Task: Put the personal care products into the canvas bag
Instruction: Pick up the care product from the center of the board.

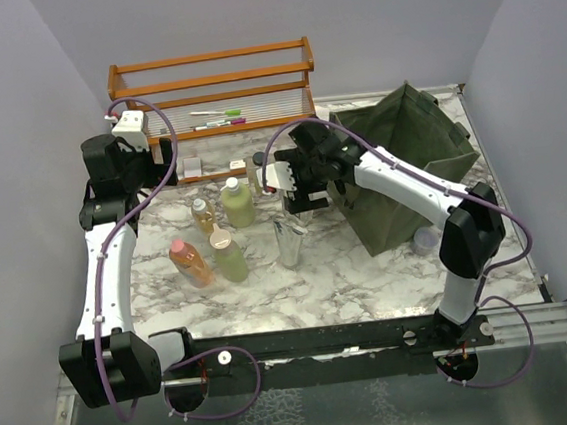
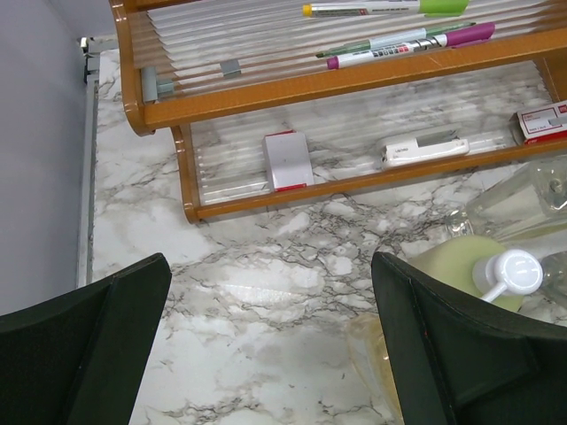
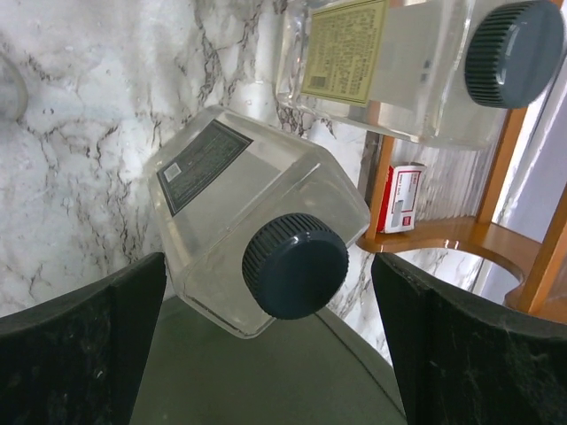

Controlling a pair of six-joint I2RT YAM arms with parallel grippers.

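Both open and empty: right fingers (image 3: 71, 354) over a dark-capped clear bottle (image 3: 221, 204), apparently touching the canvas bag (image 1: 408, 150); left fingers (image 2: 80, 354) over the marble surface (image 2: 266, 292).

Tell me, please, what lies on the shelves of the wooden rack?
Wooden rack, upper shelf: three pens. Lower shelf: two white-and-red boxes and a flat white item. From above, the right gripper covers the lower shelf's right end.
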